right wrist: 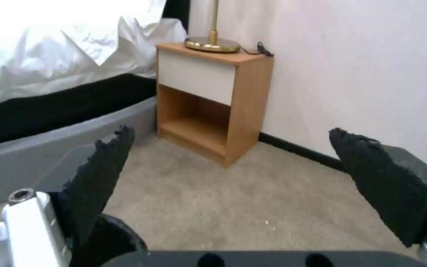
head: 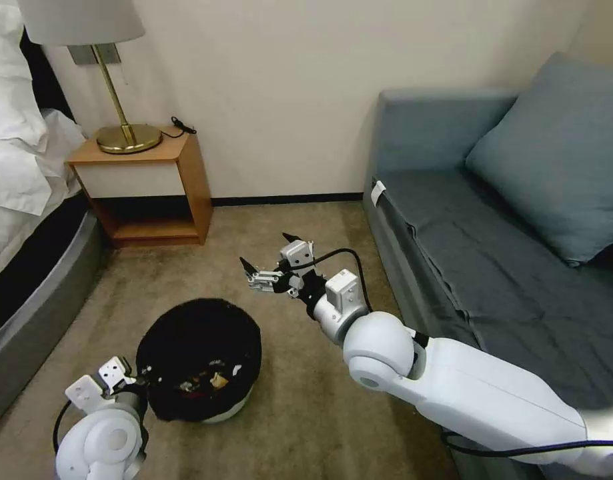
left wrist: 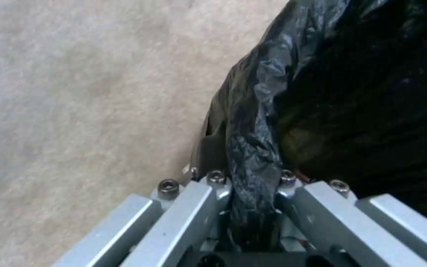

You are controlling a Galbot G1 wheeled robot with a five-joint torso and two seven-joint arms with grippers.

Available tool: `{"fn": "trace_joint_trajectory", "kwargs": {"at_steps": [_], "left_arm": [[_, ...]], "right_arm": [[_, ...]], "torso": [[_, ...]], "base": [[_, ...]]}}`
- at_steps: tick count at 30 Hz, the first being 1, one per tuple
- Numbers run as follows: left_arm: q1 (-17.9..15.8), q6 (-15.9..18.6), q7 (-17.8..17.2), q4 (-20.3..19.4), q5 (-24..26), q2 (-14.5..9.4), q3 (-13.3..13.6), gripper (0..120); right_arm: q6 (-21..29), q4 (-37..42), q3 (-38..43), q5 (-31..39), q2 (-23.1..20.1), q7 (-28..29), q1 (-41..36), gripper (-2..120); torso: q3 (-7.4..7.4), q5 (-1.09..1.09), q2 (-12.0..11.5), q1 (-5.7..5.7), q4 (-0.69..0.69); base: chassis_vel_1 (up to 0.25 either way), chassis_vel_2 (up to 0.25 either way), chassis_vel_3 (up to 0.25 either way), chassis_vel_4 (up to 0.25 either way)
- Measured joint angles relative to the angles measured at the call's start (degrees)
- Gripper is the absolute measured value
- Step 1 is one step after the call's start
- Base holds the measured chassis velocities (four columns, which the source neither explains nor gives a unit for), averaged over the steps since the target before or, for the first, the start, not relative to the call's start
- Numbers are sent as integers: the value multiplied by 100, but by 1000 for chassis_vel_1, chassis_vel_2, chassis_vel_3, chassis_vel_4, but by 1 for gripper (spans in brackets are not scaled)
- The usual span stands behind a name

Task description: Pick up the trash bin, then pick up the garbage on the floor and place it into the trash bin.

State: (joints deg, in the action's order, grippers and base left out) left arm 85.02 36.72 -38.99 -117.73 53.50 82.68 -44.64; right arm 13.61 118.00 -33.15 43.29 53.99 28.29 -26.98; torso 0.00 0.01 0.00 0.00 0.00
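Your trash bin [head: 199,360] sits on the carpet [head: 306,400] at near left, with small pieces of garbage [head: 209,381] already inside. It looks light, and its black bag [left wrist: 258,122] is thin and slippery, so take the rim itself. Your left gripper [left wrist: 250,178] is clenched on that bagged rim. Your right gripper [head: 266,257] hangs spread wide and empty, just beyond the bin.

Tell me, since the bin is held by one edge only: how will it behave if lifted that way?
Likely light: the trash bin is low, with a few small pieces inside. The left tool pinches crinkly bag film at the rim, which looks slippery and may stretch or slide. Held at one side, it would probably tilt. The right tool hangs open above the carpet.
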Motion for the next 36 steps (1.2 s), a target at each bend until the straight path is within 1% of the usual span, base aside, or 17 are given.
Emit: {"fn": "trace_joint_trajectory", "kwargs": {"at_steps": [4, 7, 8, 12, 13, 14, 16, 18, 21, 22, 24, 25, 27, 28, 31, 33, 36], "left_arm": [[-30, 6, 9, 148, -65, -5, -12, 2], [-9, -17, 216, 186, -209, -7, -21, 2], [-9, -17, 216, 186, -209, -7, -21, 2], [25, -116, 605, 213, -467, -11, -38, 2], [25, -116, 605, 213, -467, -11, -38, 2], [44, -156, 752, 206, -563, -13, -47, 2], [91, -335, 1138, 148, -864, -20, -67, 14], [106, -387, 1229, 130, -956, -20, -74, 17], [167, -550, 1477, 48, -1294, -30, -98, 30], [185, -565, 1504, 24, -1356, -36, -101, 35], [194, -565, 1514, 12, -1377, -38, -102, 39], [199, -569, 1518, 9, -1406, -40, -105, 46], [212, -621, 1556, 8, -1515, -38, -121, 52], [212, -621, 1556, 8, -1515, -38, -121, 52], [279, -801, 1777, -74, -1779, -24, -157, 67], [300, -849, 1845, -98, -1847, -20, -162, 69], [453, -1261, 2369, -262, -2362, -7, -205, 86]], "right_arm": [[-39, 15, 18, -65, -35, 0, -86, 100], [-69, 4, 33, -118, -44, 0, -137, 100], [-69, 4, 33, -118, -44, 0, -137, 100], [-90, -13, 34, -166, -45, 0, -193, 100], [-90, -13, 34, -166, -45, 0, -193, 100], [-90, -14, 34, -171, -47, 0, -201, 100], [-91, -26, 34, -176, -52, 1, -222, 100], [-91, -29, 34, -177, -52, 1, -230, 100], [-91, -30, 34, -176, -53, 6, -253, 100], [-91, -33, 31, -175, -52, 6, -258, 100], [-91, -39, 30, -174, -48, 7, -260, 100], [-91, -46, 27, -174, -43, 10, -261, 100], [-91, -48, 26, -173, -43, 12, -265, 100], [-91, -48, 26, -173, -43, 12, -265, 100], [-93, -48, 26, -172, -54, 13, -279, 100], [-94, -48, 26, -172, -56, 13, -282, 100], [-98, -19, 51, -146, -58, 13, -318, 100]], "torso": [[0, 1, 0, 0, 0], [0, 1, 0, 0, 1], [0, 1, 0, 0, 1], [0, -2, 0, 0, 0], [0, -2, 0, 0, 0], [0, -2, 0, 0, 0], [0, 0, 0, 0, -1], [0, 0, 0, 0, 0], [0, 0, 0, 0, 0], [0, 0, 0, 0, 0], [0, -1, 0, 0, 0], [0, 0, 0, 0, 0], [0, -1, 0, 0, -1], [0, -1, 0, 0, -1], [0, -1, 0, 0, 0], [0, -1, 0, 0, -1], [0, -1, 0, 0, 0]], "base": [[0, 0, 0, 0], [0, 0, 0, 0], [0, 0, 0, 0], [0, 0, 0, 0], [0, 0, 0, 0], [0, 0, 0, 0], [0, 0, 0, 0], [0, 0, 0, 0], [0, 0, 0, 0], [0, 0, 0, 0], [0, 0, 0, 0], [0, 0, 0, 0], [0, 0, 0, 0], [0, 0, 0, 0], [0, 0, 0, 0], [0, 0, 0, 0], [0, 0, 0, 0]]}}
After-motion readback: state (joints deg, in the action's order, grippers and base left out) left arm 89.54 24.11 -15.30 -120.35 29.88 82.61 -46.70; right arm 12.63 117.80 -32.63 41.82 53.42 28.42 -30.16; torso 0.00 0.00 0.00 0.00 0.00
